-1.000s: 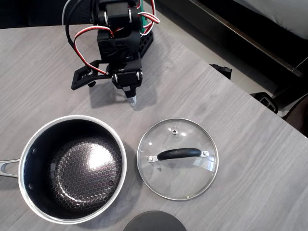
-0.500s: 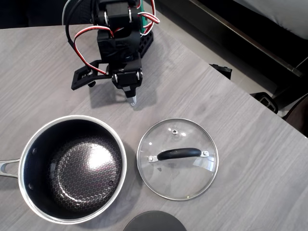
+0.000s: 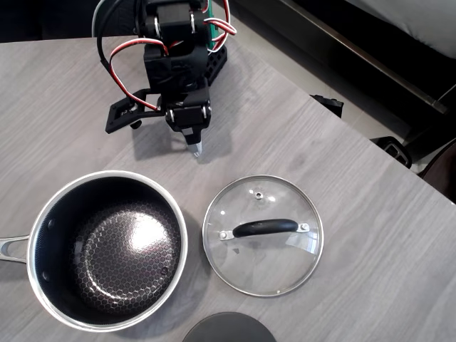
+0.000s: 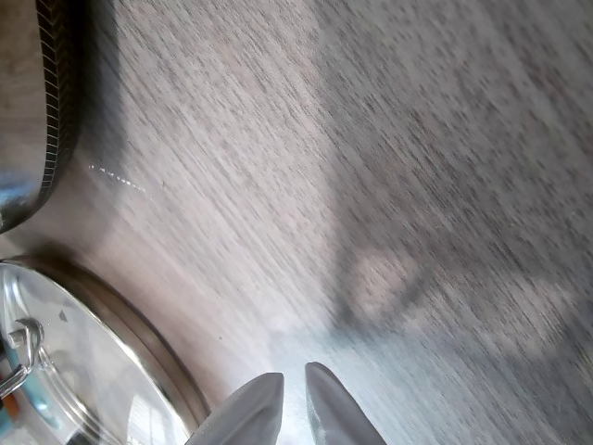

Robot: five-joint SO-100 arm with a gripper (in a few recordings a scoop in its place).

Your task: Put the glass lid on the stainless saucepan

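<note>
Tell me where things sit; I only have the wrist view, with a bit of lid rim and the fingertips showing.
Observer: From overhead, the glass lid lies flat on the table, right of the stainless saucepan, apart from it.
Operator: Which way does the lid's handle run?
Observer: The black bar handle runs left to right in the overhead view, across the lid's middle.
Operator: Where is my end effector relative to it?
Observer: The end effector is above the lid in the overhead picture, holding nothing, fingers nearly together.
Operator: Anything inside the pan?
Observer: No, its honeycomb interior is bare.
</note>
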